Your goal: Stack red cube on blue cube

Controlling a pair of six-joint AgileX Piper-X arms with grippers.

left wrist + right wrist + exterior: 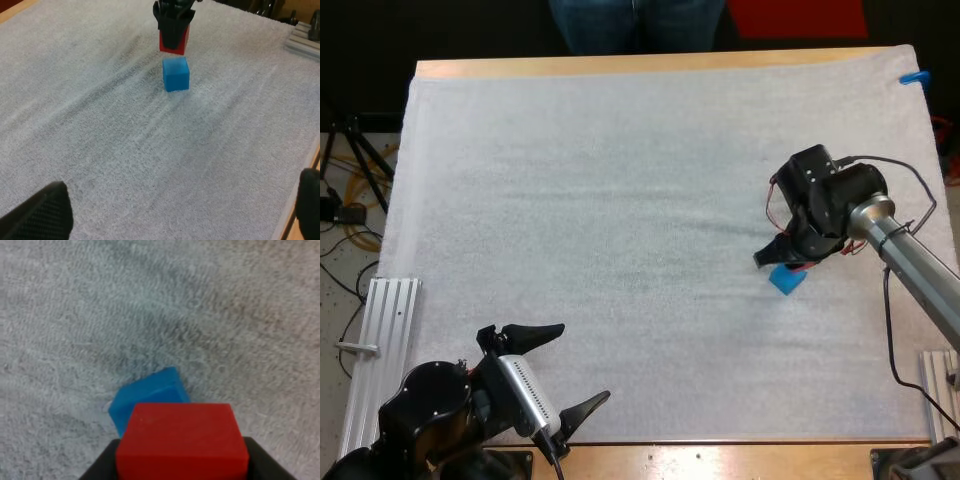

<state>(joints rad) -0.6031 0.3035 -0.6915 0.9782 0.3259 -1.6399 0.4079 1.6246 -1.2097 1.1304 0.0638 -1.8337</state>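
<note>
Together we count two grippers and two cubes, one red and one blue. Our right gripper is clamped on the red cube: in the right wrist view its black fingers press on the cube from both sides. Our left gripper holds nothing, its fingers standing wide apart near the mat's near edge, well away from the cubes.

The blue cube lies on the white mat, over on the right half. From the high view the right gripper covers part of it, so we see just a blue corner poking out below the fingers. The left wrist view gives us the side-on relation: the red cube hangs directly over the blue cube, close above its top face. Whether the two touch we cannot tell. The right wrist view adds the offset – the blue cube sits turned at an angle to the red one and reaches out past its far edge.

Beyond the wooden table, one person's legs stand at the far side.
</note>
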